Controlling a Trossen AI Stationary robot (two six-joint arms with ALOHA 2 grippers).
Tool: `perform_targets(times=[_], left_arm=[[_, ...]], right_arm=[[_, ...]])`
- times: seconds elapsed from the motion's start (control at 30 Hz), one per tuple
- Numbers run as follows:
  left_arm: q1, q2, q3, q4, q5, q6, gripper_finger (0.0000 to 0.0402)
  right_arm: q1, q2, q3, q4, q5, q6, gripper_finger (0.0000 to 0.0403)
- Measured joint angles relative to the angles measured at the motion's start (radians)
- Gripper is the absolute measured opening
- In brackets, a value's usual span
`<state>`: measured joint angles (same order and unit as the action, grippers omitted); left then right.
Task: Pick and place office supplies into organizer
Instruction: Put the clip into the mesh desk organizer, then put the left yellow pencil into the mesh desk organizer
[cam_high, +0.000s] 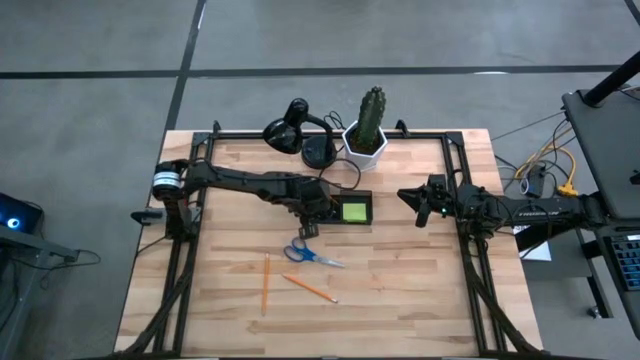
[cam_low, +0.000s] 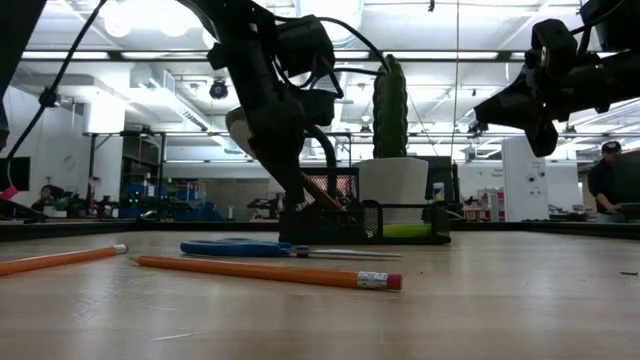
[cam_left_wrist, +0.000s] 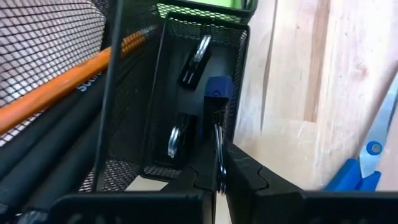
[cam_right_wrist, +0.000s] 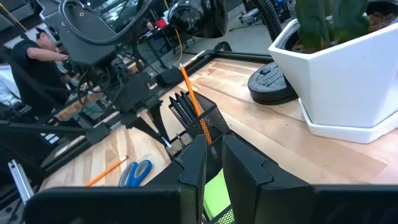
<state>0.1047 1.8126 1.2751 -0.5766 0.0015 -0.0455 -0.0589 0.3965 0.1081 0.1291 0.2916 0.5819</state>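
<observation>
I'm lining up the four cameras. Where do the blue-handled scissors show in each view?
High view: scissors at table centre, just nearer than the organizer.
Low view: lying flat left of centre, in front of the organizer.
Left wrist view: blue handle at the lower right edge.
Right wrist view: blue handles at the lower left.
Shared landmark: the organizer's black mesh, seen in all four.

The high view looked straight down; the low view faced level across the table. Both wrist views sat close, sharing the organizer (cam_left_wrist: 186, 93)
</observation>
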Motion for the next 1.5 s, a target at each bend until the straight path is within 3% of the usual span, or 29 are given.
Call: perform_targets(times=[0.47, 1.0, 1.3, 1.5], left_arm=[[0.000, -0.008, -0.002, 0.002, -0.010, 0.000, 0.0005], [0.000, -0.026, 0.024, -0.031, -0.007, -0.001, 0.0128], [-0.001, -0.091, 0.081, -0.157, -0.004, -0.006, 0.0132], [-0.003, -0.162, 0.078, -0.225, -0.002, -0.143, 0.0132]], right_arm=[[0.000, 0.000, 0.000, 0.000, 0.000, -0.001, 0.0043], [0.000, 0.000, 0.000, 0.000, -0.001, -0.001, 0.0043], [0.000, 0.000, 0.000, 0.000, -0.002, 0.000, 0.0043], [0.000, 0.000, 0.000, 0.000, -0.004, 0.002, 0.0043]])
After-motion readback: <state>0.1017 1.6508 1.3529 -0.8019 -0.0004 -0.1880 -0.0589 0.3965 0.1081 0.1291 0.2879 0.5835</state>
